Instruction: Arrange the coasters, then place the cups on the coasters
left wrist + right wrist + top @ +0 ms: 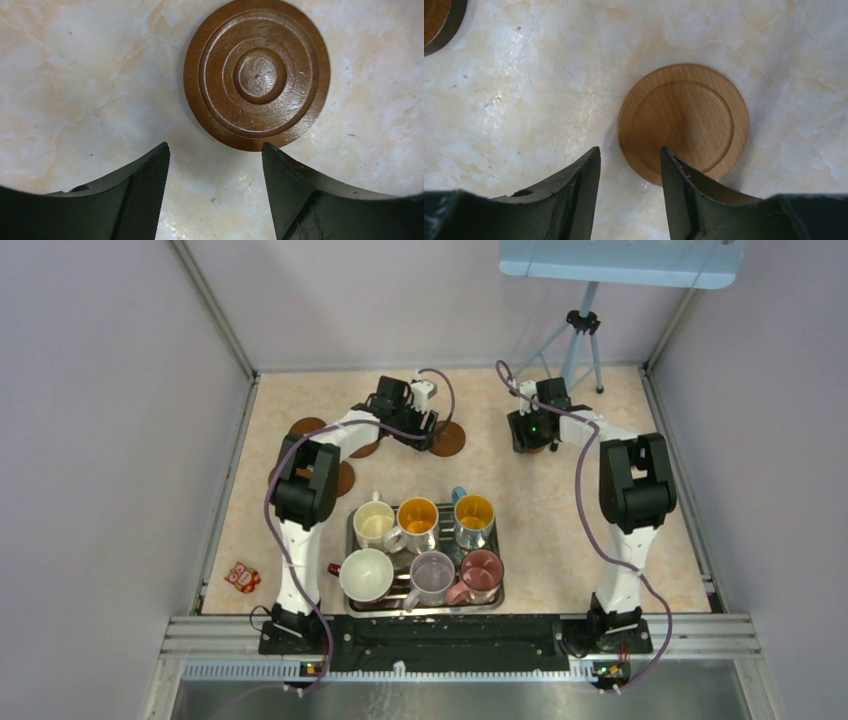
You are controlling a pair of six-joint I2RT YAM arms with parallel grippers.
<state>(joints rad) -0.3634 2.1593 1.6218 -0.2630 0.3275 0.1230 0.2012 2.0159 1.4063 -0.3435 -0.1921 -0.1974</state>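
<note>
Progress looks early to me: left claw (pixel 215 165) wide beside a brown coaster (pixel 257 74), right claw (pixel 630 170) narrowly parted over the tan coaster (pixel 684 120), both empty; all 6 cups (pixel 425 545) sit in the tray (pixel 349 532).

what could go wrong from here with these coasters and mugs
One finger of the right gripper overlaps the tan coaster, jaws narrow; descending may press or skid it, not grasp it.
The dark coaster lies flat ahead of the open left gripper, so it might slide.
The mugs crowd the tray; lifting one may knock neighbours.
</note>
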